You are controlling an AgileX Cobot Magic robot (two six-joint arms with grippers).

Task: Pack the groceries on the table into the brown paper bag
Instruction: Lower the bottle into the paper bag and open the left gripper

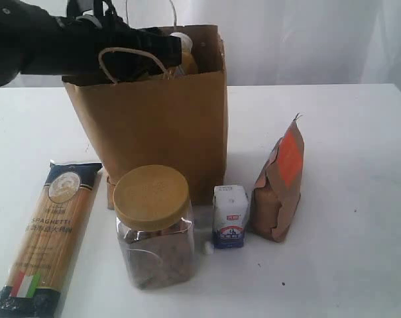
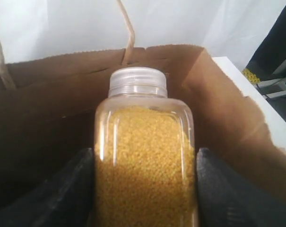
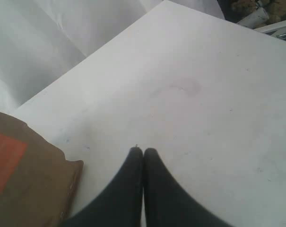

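Left gripper (image 2: pixel 143 165) is gripping the yellow-grain bottle (image 2: pixel 145 156) by its sides, cap pointing away from the wrist. Bottle is hanging in the paper bag (image 1: pixel 154 126) mouth, so release looks straight down. Right gripper (image 3: pixel 143 151) is hovering shut, empty, near the pouch (image 3: pixel 20 179).

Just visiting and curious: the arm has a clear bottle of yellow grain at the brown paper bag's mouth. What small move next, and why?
Probably lower it straight down. The left gripper grips the clear plastic bottle of yellow grain, whose cap sits near the rim of the tall brown paper bag; letting go here could drop it.
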